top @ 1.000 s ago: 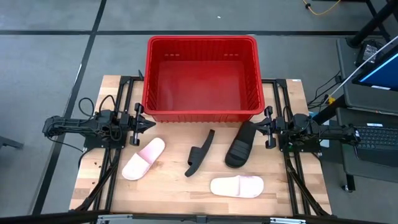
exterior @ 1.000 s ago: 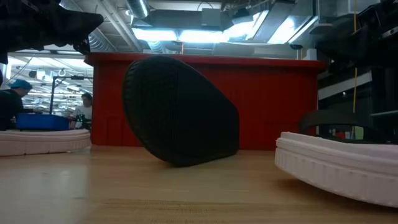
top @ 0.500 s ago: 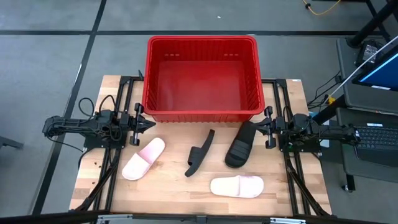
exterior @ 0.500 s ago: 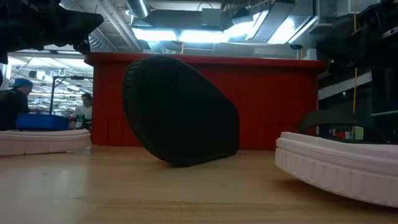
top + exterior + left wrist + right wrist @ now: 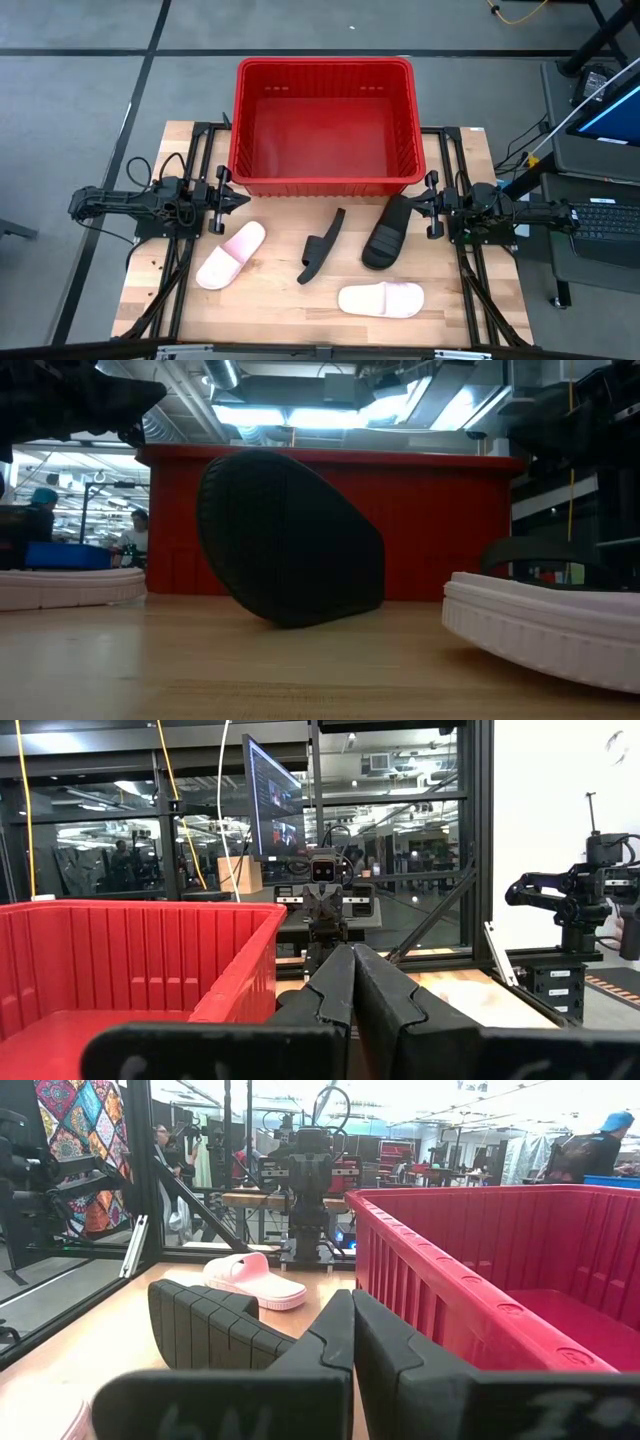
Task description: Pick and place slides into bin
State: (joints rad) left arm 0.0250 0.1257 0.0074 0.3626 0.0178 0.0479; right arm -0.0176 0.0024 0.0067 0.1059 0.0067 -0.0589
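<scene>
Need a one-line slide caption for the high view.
Both tools, left and right, parked shut beside the empty red bin; four slides wait on the table.

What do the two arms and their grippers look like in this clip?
Both arms are dark, near-black jointed links with black cables trailing along them. The left gripper and right gripper each end in two matte black, wedge-shaped fingers tapering to a point. No coloured markings are visible.

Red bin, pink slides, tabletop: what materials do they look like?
Bin: glossy moulded plastic, judging by ribbed slatted walls and a rolled rim.
Pink slides: likely soft matte foam, thick and one-piece.
Tabletop: pale wood, grain visible, possibly veneer.
</scene>
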